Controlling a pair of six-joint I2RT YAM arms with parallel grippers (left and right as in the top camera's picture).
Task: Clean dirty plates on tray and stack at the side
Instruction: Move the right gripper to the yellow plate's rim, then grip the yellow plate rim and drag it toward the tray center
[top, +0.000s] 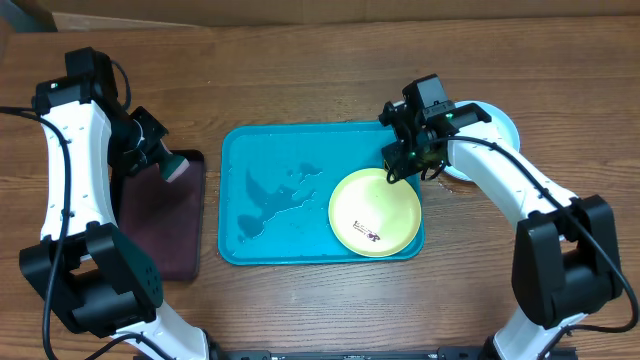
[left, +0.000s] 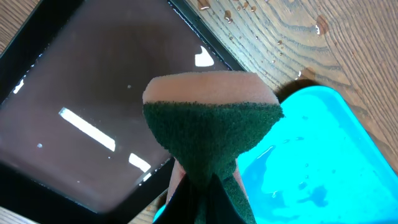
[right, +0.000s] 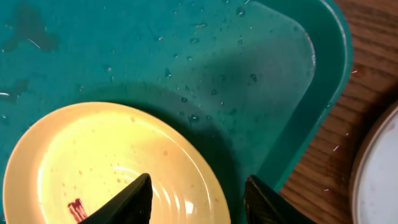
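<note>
Right gripper (right: 198, 183), jaws apart, over yellow-green plate (right: 93, 155) in tray (right: 186, 50), left gripper (left: 202, 202) clamped on sponge (left: 208, 124)

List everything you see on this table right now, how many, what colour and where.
large teal plastic tray: one, teal, table centre, wet.
round yellow plastic plate: one, yellow, red smear, right end of the teal tray.
pale round plates: count unclear, white and pale blue, on table right of the tray, partly under the right arm.
dark maroon tray: one, maroon-black, left of teal tray.
green-and-pink sponge: one, above the maroon tray.
wooden table: one, brown.
left gripper: shut on the sponge.
right gripper: open over the yellow plate's rim.
</note>
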